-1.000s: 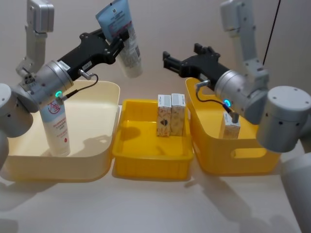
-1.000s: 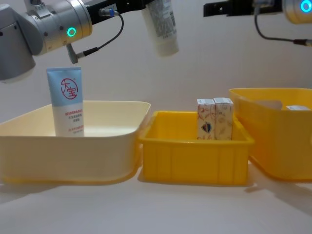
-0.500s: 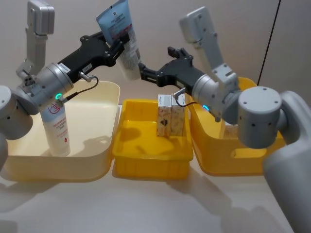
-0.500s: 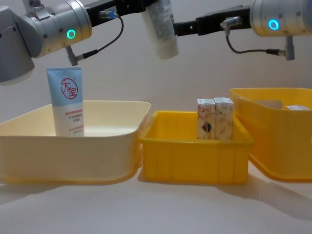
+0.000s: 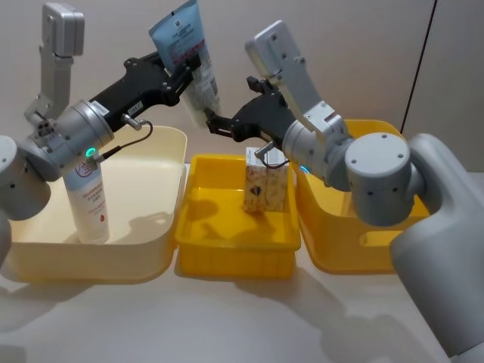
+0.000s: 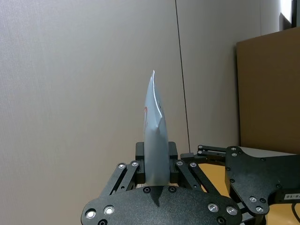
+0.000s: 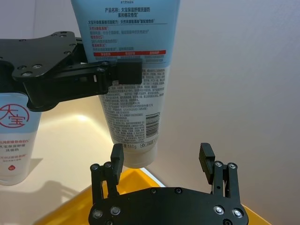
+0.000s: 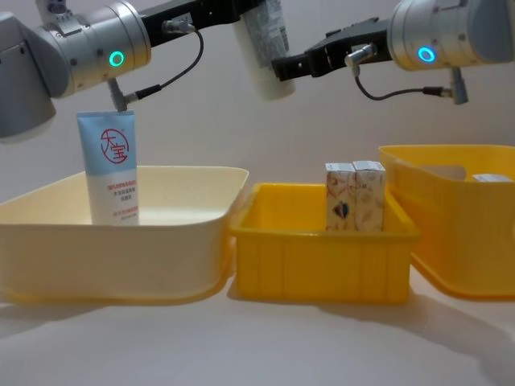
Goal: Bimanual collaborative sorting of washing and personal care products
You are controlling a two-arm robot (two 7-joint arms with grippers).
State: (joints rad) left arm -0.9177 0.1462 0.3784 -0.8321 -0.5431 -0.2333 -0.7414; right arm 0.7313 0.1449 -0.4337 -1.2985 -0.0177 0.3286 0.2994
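Against beige wall (image 5: 355, 45), left hand (image 5: 190, 66) pinches tube (image 5: 178, 32); right hand (image 7: 161, 151) open nearby.

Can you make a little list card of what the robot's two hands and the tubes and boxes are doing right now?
Left gripper: shut on the held tube, raised high
Right gripper: open, at that tube's cap end
Standing tube: upright in the cream tub
Two cartons: side by side in the yellow tray
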